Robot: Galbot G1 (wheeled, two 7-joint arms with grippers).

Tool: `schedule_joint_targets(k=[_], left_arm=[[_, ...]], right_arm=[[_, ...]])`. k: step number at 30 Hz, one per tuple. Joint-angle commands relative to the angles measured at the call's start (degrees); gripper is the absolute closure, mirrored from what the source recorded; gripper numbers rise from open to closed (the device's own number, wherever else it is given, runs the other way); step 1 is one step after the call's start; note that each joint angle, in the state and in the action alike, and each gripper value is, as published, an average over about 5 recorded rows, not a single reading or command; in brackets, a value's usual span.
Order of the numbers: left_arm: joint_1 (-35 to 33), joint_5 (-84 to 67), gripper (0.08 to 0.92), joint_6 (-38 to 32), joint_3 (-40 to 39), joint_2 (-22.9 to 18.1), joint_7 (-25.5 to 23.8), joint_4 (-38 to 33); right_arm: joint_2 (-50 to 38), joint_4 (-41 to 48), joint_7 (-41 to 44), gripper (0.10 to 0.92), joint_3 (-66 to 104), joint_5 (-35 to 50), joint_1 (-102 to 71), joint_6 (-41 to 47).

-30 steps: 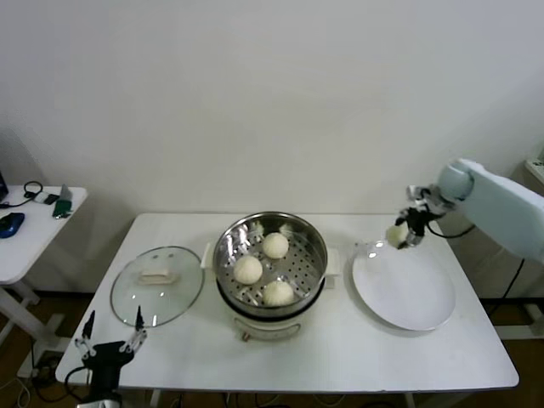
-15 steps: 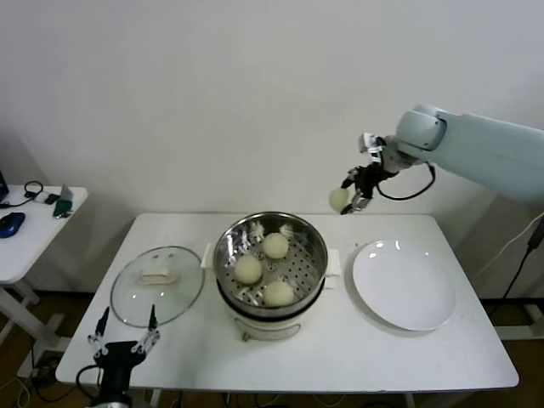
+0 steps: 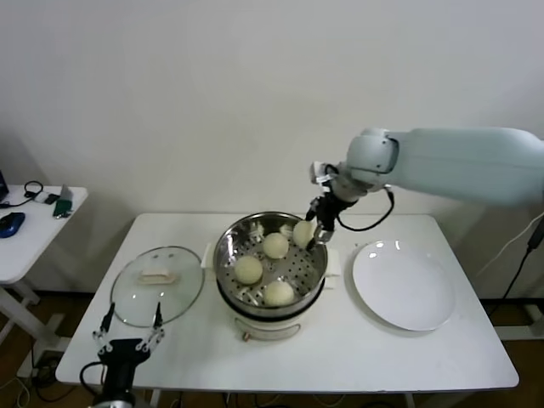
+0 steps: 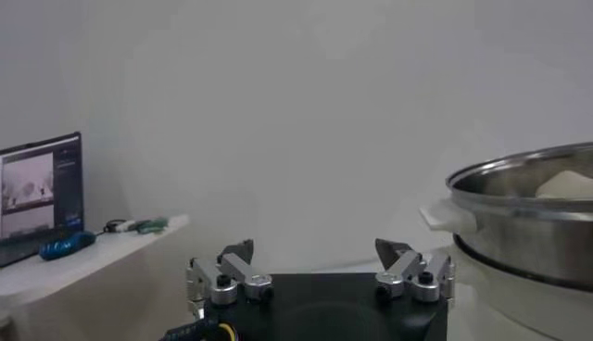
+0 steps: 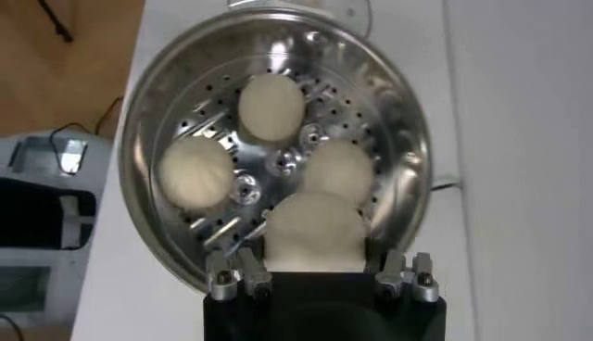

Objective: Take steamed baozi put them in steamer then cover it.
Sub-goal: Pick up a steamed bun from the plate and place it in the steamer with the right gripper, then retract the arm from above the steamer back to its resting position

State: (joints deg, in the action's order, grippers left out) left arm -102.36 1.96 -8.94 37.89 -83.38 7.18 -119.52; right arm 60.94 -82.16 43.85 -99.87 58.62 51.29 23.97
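Note:
The steamer [image 3: 234, 246] stands mid-table, a shiny steel pot with a perforated tray on a cream base. Three baozi lie on the tray [image 3: 274, 246] [image 3: 247, 269] [image 3: 278, 293]. My right gripper [image 3: 311, 233] is shut on a fourth baozi [image 3: 303, 233] and holds it over the pot's far right rim. In the right wrist view this baozi [image 5: 315, 232] fills the space between the jaws, above the three in the pot [image 5: 271, 106]. My left gripper [image 3: 129, 334] is open and empty, low at the table's front left edge; it also shows in the left wrist view [image 4: 317, 259].
A round glass lid with a cream handle [image 3: 158, 284] lies left of the steamer. A flat white plate [image 3: 404, 286] lies to its right, bare. A small side table [image 3: 25, 238] with gadgets stands at the far left.
My right gripper has carried the baozi from above the plate, up and left, then down over the steamer's far right rim. The left gripper has shifted slightly right.

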Motion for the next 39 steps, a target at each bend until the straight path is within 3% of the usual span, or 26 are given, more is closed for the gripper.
schedule_joint_targets(k=[1,12,25,33,39], left_arm=[[-0.14,0.3,0.177,0.12,-0.04,0.69,0.0,-0.13],[0.03,0.6,0.177,0.62,-0.11,1.12,-0.02,0.14],[1.03,0.84,0.177,1.05,-0.47,1.29,0.0,0.62],[0.81,0.93,0.177,0.95,-0.48,1.23,0.09,0.58],[0.5,0.99,0.177,0.85,-0.34,1.3,0.2,0.34]], right_arm=[[6.47,-0.4,-2.16,0.33,-2.73,0.06,-4.12,1.87],[9.96,7.11,0.94,0.33,-2.45,-5.85,-8.36,0.92],[10.12,8.94,1.47,0.323,-1.6,-7.39,-9.66,1.03],[8.56,7.98,2.18,0.211,-0.3,-6.02,-9.03,1.2],[4.74,5.89,3.78,0.203,1.99,-4.75,-7.0,-0.6]])
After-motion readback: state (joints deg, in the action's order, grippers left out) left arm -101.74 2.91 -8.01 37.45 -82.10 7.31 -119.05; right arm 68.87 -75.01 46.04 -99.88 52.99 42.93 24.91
